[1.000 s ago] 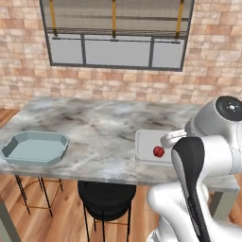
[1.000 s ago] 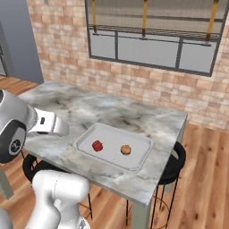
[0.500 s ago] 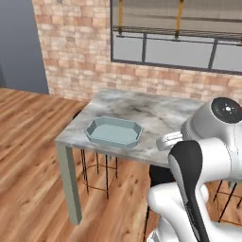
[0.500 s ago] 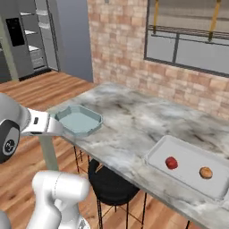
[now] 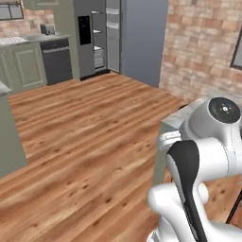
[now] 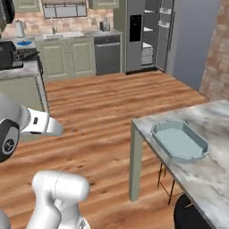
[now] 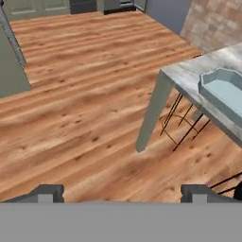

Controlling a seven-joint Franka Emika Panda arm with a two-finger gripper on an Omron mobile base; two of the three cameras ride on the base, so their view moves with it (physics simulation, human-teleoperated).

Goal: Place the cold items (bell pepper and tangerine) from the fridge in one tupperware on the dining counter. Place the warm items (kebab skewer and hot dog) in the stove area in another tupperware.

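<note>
My gripper [image 7: 123,194] hangs open over the wooden floor, with nothing between its two dark fingertips [image 7: 49,192]. An empty pale blue tupperware [image 6: 180,140] sits near the corner of the marble dining counter [image 6: 214,179]. In the hand view that tupperware [image 7: 224,92] lies to the upper right of the gripper and well apart from it. The grey fridge [image 6: 150,33] stands at the far wall with its door open, and it shows again in the left base view as the fridge [image 5: 105,38]. The bell pepper, tangerine, kebab skewer and hot dog are out of view.
A green cabinet block [image 5: 8,142] stands at the left, with a dark appliance [image 6: 12,53] on its top. A black stool [image 6: 197,215] sits under the dining counter. A brick wall [image 5: 203,52] runs behind it. Broad wooden floor [image 5: 80,142] lies between counter and kitchen.
The whole picture has swung left with the base. The second tupperware holding a red and an orange item has left view, and the kitchen and fridge have come in. The gripper stays open.
</note>
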